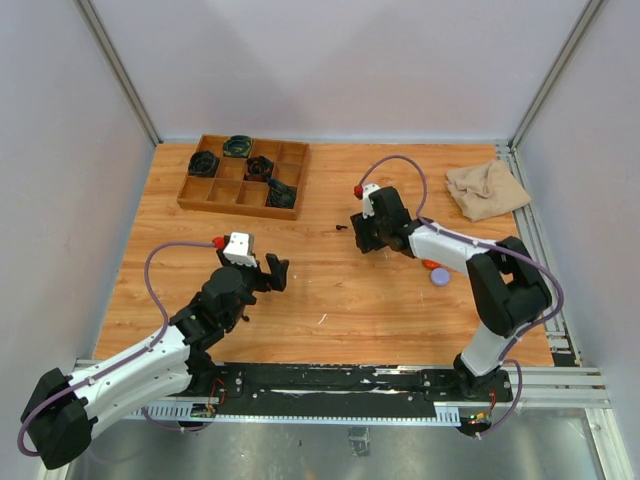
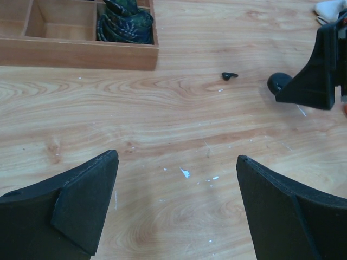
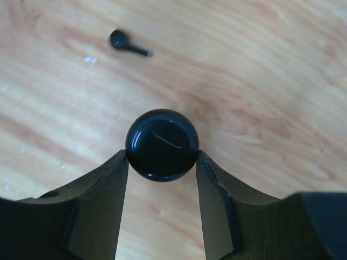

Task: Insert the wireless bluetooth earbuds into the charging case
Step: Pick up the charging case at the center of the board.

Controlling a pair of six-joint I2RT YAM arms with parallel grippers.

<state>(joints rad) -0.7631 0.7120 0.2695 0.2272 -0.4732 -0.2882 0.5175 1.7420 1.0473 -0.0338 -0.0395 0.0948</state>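
right gripper [image 3: 161,154] clasps one round black case [image 3: 162,142]; one black earbud [image 3: 120,40] lies apart; left gripper [image 2: 177,157] spread wide, empty.

We see a glossy black charging case [image 3: 162,144] and a matte black earbud [image 3: 127,44] on the orange-brown, wood-grain table [image 1: 380,310]. We also note a lavender case [image 1: 440,277], a beige cloth [image 1: 487,190] and a brown wooden tray [image 1: 235,210].

You have a scuffed wood-grain worktop [image 1: 330,290] under the right tool [image 1: 362,240] — plain pale walls [image 1: 340,70] stand beyond it and to both sides, aluminium rails [image 1: 120,70] in the far corners.
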